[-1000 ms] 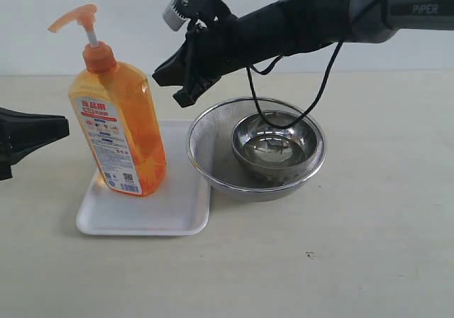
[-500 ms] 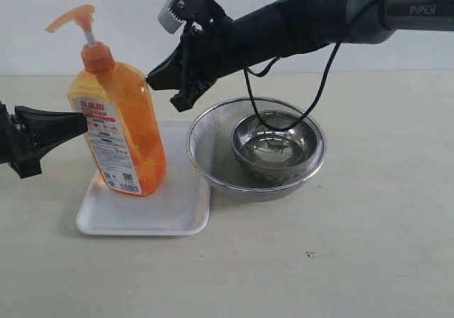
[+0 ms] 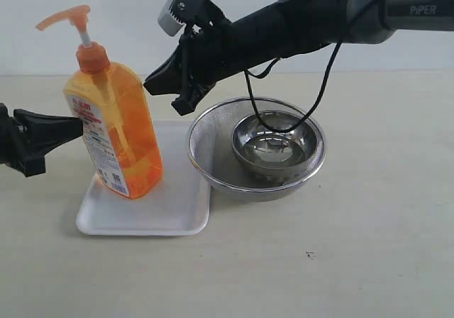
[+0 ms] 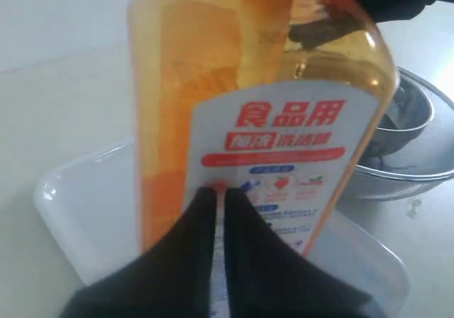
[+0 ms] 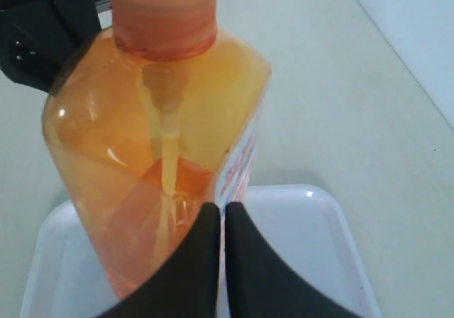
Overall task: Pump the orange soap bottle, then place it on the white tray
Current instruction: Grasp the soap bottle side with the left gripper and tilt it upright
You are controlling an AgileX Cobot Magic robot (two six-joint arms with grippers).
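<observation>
The orange soap bottle [image 3: 122, 137] stands tilted on the white tray [image 3: 167, 217], its pump head leaning toward the left arm. My left gripper [image 3: 78, 125] is shut, and its tips rest against the bottle's white-and-red label [image 4: 284, 140]. In the left wrist view the left gripper [image 4: 220, 192] sits in front of the bottle [image 4: 262, 62], with the tray [image 4: 78, 204] below. My right gripper [image 3: 149, 86] is shut and close to the bottle's right shoulder; I cannot tell whether it touches. The right wrist view shows the right gripper [image 5: 220, 208] over the bottle [image 5: 156, 119] and tray [image 5: 312, 226].
A round steel mesh strainer [image 3: 209, 155] holding a steel bowl [image 3: 275, 146] stands right of the tray, almost touching it. The strainer [image 4: 408, 172] also shows behind the bottle. The right arm and its cable hang over the strainer.
The bottle has tipped, its pump head swinging left. The left gripper came in from the left to the label. The right gripper edged left toward the bottle's shoulder.
</observation>
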